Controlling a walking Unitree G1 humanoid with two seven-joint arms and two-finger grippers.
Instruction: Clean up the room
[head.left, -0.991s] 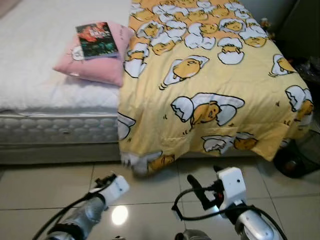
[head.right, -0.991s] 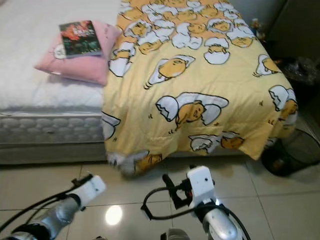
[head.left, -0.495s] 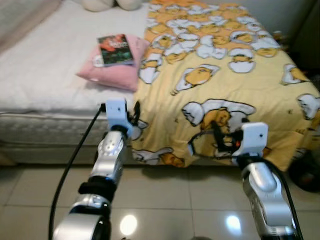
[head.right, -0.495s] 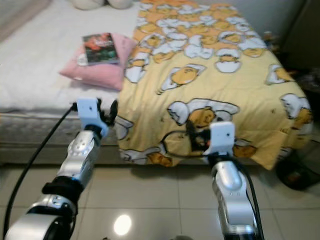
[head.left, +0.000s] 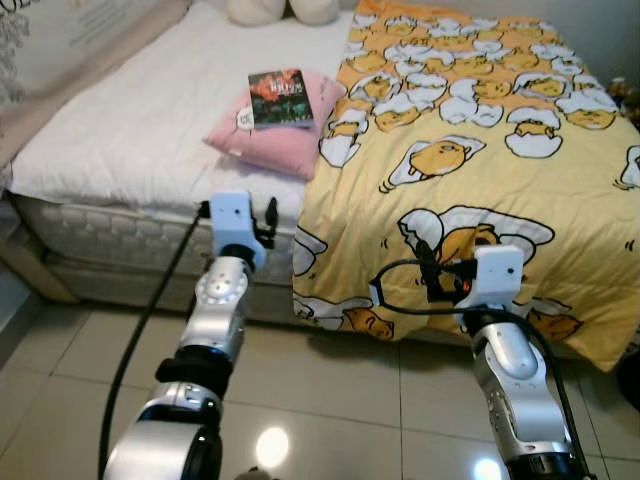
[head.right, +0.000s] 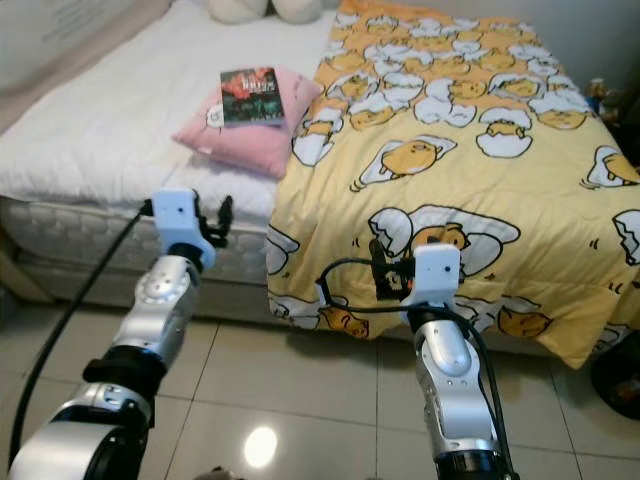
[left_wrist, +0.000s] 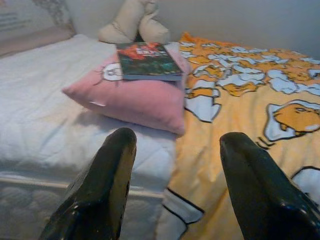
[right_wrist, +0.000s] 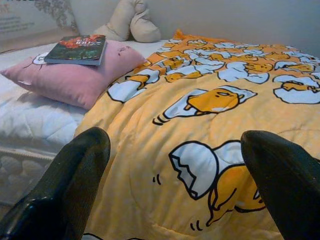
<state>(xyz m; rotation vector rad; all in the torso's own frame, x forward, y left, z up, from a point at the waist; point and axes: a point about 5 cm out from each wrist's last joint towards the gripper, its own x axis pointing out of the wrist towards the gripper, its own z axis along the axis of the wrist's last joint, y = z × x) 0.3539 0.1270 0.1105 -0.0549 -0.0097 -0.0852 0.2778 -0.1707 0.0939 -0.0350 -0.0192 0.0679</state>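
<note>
Quilted yellow blanket (head.left: 480, 130) drapes the bed; left tool (left_wrist: 175, 165) and right tool (right_wrist: 180, 170) gape empty.

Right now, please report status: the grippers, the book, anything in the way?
Left gripper open, raised before the bed edge. Right gripper open, over the yellow blanket. Book flat on pink pillow, untouched. Nothing between grippers and book.

book (head.left: 281, 97) cover text too small to read, stuffed toy (head.left: 283, 10) cut by top edge, blanket (head.left: 480, 150) running off right edge, pillow (head.left: 275, 140) partly under book
</note>
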